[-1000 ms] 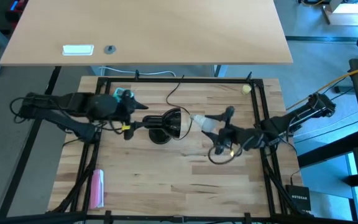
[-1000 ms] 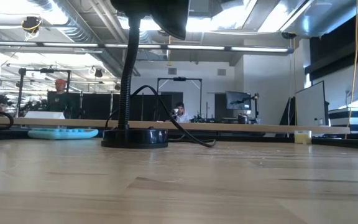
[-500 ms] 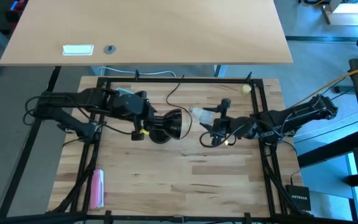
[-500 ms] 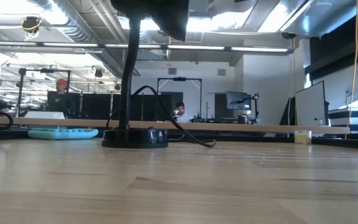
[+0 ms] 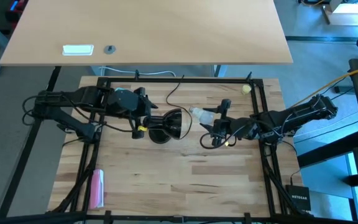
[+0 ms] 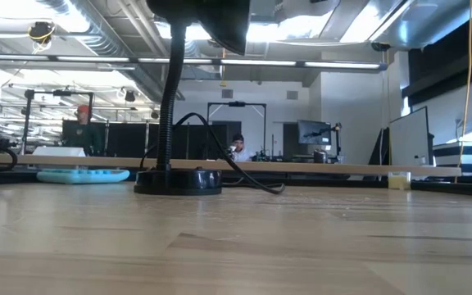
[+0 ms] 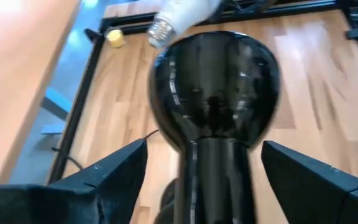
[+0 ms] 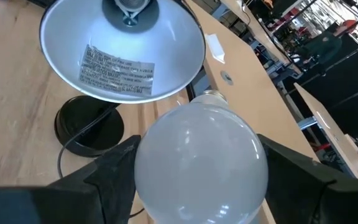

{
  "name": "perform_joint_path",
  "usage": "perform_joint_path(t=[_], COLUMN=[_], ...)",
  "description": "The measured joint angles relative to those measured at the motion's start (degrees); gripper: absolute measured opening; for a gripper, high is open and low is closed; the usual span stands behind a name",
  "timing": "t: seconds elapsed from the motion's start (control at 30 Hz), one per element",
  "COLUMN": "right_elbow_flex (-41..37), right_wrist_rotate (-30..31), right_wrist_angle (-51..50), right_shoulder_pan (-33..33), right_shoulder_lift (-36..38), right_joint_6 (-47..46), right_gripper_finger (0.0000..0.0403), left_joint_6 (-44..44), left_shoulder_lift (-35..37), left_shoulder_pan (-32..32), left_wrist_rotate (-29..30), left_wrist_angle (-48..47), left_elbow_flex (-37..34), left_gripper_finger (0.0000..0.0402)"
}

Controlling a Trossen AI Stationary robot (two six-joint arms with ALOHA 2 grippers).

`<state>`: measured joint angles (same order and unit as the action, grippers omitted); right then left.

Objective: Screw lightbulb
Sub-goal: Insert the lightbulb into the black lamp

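**Q:** Surroundings, and what stands in the way?

**A:** Wooden table (image 5: 185, 180). The black lamp (image 5: 174, 123) stands between my two grippers, its round base (image 6: 177, 181) on the wood, cord (image 5: 174, 92) trailing away from me. A small yellow ball (image 5: 246, 89) sits well beyond my right gripper (image 5: 207, 128), near the frame corner. A pink object (image 5: 97, 188) lies near the front on my left side. The shade (image 8: 123, 53) opens toward my right gripper; nothing lies between the lightbulb (image 8: 199, 167) and the socket (image 8: 128, 14).

**Q:** Jaws?

**A:** Right jaws are clamped on the lightbulb's glass globe, spread wide by it; its screw base points at the shade mouth, close but not in contact (gap seen in the right wrist view). My left gripper (image 5: 143, 118) sits behind the shade, jaws apart, one finger (image 7: 98, 180) on each side of the lamp neck (image 7: 219, 177). I cannot tell whether they touch it.

**Q:** Hidden or unclear?

**A:** In the left wrist view the shade's back blocks the middle, with the bulb's threaded end (image 7: 160, 31) poking past the rim. The low view cuts the shade off at the upper edge and shows neither gripper. People at desks in the room beyond the table are too small to make out.
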<state>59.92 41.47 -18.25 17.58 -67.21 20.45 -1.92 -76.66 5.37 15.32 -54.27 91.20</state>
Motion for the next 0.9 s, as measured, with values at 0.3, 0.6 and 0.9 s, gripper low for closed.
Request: perform_joint_path(t=[0.3, 0.6, 0.9], right_elbow_flex=[0.0, 0.0, 0.0], right_wrist_rotate=[1.0, 1.4, 0.8], right_wrist_angle=[-0.2, -2.8, -3.9], right_shoulder_pan=[0.0, 0.0, 0.0], right_shoulder_lift=[0.0, 0.0, 0.2], right_joint_6=[0.9, -0.6, -2.1], right_gripper_finger=[0.028, 0.028, 0.028], left_joint_6=[1.2, 0.1, -0.5], left_shoulder_lift=[0.0, 0.2, -0.6], left_shoulder_pan=[0.0, 2.4, 4.6], left_wrist_rotate=[3.9, 4.8, 4.0], left_wrist_angle=[1.1, -1.5, -2.1], left_elbow_flex=[0.0, -0.1, -3.4], left_gripper_finger=[0.0391, 0.0399, 0.0395])
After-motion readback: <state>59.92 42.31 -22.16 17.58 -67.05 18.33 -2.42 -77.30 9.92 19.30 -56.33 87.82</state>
